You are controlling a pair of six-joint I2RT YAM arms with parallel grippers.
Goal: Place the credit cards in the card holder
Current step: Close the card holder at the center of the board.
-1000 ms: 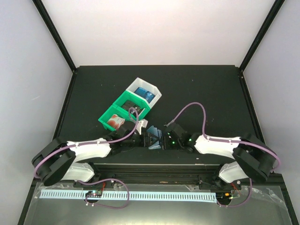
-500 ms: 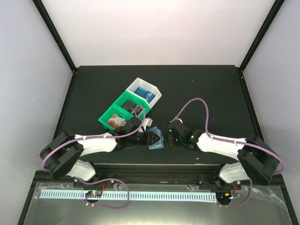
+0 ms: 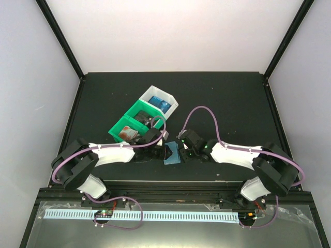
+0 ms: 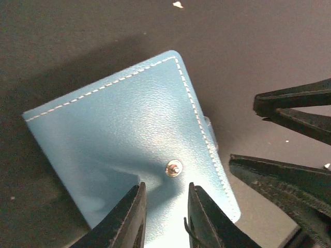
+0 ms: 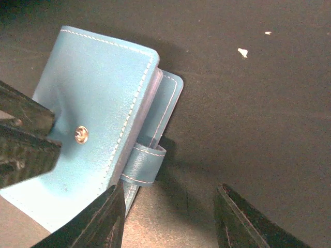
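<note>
The teal-blue card holder (image 3: 172, 154) lies folded shut on the black table between my grippers. In the left wrist view it (image 4: 129, 139) shows its cover with a metal snap stud. My left gripper (image 4: 165, 217) hovers over its near part, jaws a little apart and empty. In the right wrist view the holder (image 5: 98, 119) has its snap tab (image 5: 145, 165) loose at the edge. My right gripper (image 5: 168, 217) is half open, one finger over the holder's edge. Credit cards lie in the bins: red-and-white (image 3: 125, 134), dark (image 3: 146, 120), blue (image 3: 159, 103).
Two green bins (image 3: 135, 112) and a white bin (image 3: 173, 103) stand in a diagonal row just behind the left gripper (image 3: 161, 152). The right gripper (image 3: 182, 150) is close to the left one, across the holder. A few white crumbs lie on the table.
The card holder stood open between the grippers a second ago and now lies folded shut. The right gripper has hardly moved; the left arm has swung further forward.
</note>
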